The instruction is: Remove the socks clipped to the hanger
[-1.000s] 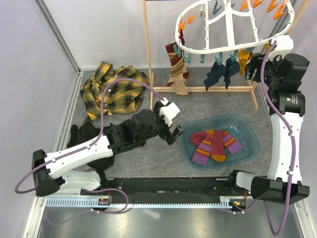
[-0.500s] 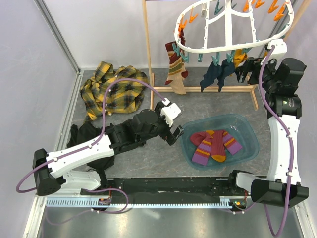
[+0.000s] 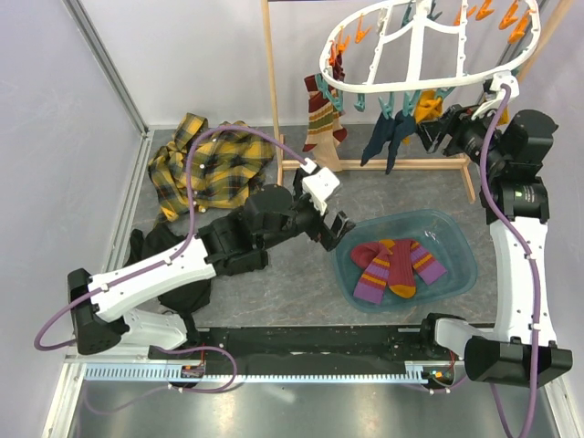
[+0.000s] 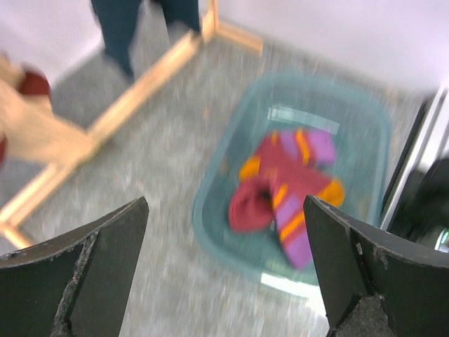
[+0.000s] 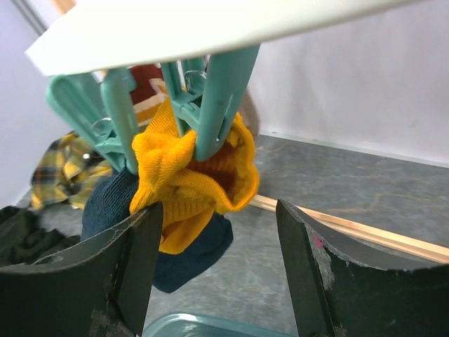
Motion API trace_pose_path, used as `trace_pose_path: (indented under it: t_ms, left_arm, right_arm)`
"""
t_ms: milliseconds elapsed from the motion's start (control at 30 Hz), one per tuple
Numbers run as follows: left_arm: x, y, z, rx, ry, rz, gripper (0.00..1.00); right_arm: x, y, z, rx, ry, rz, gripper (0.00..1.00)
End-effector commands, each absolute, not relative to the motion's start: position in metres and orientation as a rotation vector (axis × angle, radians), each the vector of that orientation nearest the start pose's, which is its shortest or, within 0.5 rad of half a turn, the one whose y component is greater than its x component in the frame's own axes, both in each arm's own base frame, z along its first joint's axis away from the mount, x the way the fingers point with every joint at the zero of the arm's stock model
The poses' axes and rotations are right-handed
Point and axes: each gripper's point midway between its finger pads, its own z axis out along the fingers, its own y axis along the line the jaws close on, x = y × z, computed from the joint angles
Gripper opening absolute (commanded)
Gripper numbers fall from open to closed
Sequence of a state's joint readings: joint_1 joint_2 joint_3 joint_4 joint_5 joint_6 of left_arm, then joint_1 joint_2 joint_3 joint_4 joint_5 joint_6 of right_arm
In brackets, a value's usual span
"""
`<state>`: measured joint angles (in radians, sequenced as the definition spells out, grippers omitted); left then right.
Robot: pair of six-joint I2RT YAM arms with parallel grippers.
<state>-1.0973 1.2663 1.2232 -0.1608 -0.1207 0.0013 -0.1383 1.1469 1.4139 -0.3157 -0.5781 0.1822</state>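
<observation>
**Containers.** One teal bin (image 3: 429,225) sits on the table, right of centre. It holds a heap of striped socks (image 3: 394,266), maroon with orange and purple bands. In the left wrist view the bin (image 4: 365,133) and the striped socks (image 4: 284,193) are blurred.

**Surface and room.** The table (image 3: 383,187) is mottled grey. Pale walls enclose it at the back and left. A wooden frame (image 3: 271,91) stands at the back. A plaid shirt (image 3: 205,164) lies bunched at rear left, and a black garment (image 3: 151,251) lies nearer, partly under the left arm.

**Hanger and socks.** The hanger (image 3: 420,50) is a white oval ring with cross bars, hung tilted from the frame above the rear of the table. Orange and teal clips hang from its rim. Socks remain clipped:
- a striped sock (image 3: 319,119) at the left end;
- navy socks (image 3: 383,137) near the middle;
- a mustard sock (image 3: 427,108) toward the right.

In the right wrist view, teal clips (image 5: 217,91) under the hanger (image 5: 175,28) pinch the mustard sock (image 5: 189,182), which is crumpled and ribbed. A navy sock (image 5: 112,203) hangs just behind it.

**Grippers.** The left gripper (image 3: 336,219) hovers above the table just left of the bin, jaws fully apart and empty (image 4: 224,210). The right gripper (image 3: 438,128) is raised to the hanger, jaws apart on either side of the mustard sock's lower part (image 5: 216,210). They are not clamped on it, and contact with the fabric cannot be determined.
</observation>
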Motion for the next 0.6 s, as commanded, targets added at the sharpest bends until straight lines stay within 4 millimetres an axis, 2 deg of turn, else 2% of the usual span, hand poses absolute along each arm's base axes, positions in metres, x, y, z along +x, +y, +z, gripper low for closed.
trace_pose_path:
  t_ms: [0,67,233,333,367,433,467,567]
  left_arm:
    - [0.213,-0.382,0.39,0.752,1.477,-0.797,0.98]
    - [0.215,-0.387,0.394,0.746,1.47,-0.802,0.98]
    - [0.219,-0.399,0.404,0.724,1.467,-0.835,0.98]
    - [0.221,-0.407,0.42,0.713,1.438,-0.855,0.97]
    - [0.224,-0.412,0.418,0.716,1.441,-0.852,0.97]
    - [0.225,-0.414,0.428,0.71,1.421,-0.855,0.97]
    - [0.227,-0.418,0.427,0.713,1.424,-0.852,0.97]
    - [0.23,-0.421,0.436,0.702,1.408,-0.853,0.96]
  right_arm:
    - [0.344,0.074,0.439,-0.23,1.571,0.576,0.73]
    - [0.342,0.081,0.436,-0.241,1.578,0.596,0.73]
    - [0.34,0.081,0.434,-0.225,1.579,0.588,0.77]
    - [0.338,0.086,0.435,-0.235,1.575,0.61,0.78]
    - [0.338,0.087,0.436,-0.235,1.574,0.612,0.74]
    - [0.339,0.088,0.437,-0.244,1.566,0.612,0.58]
    - [0.339,0.088,0.437,-0.246,1.568,0.615,0.44]
    - [0.335,0.09,0.437,-0.255,1.568,0.624,0.26]
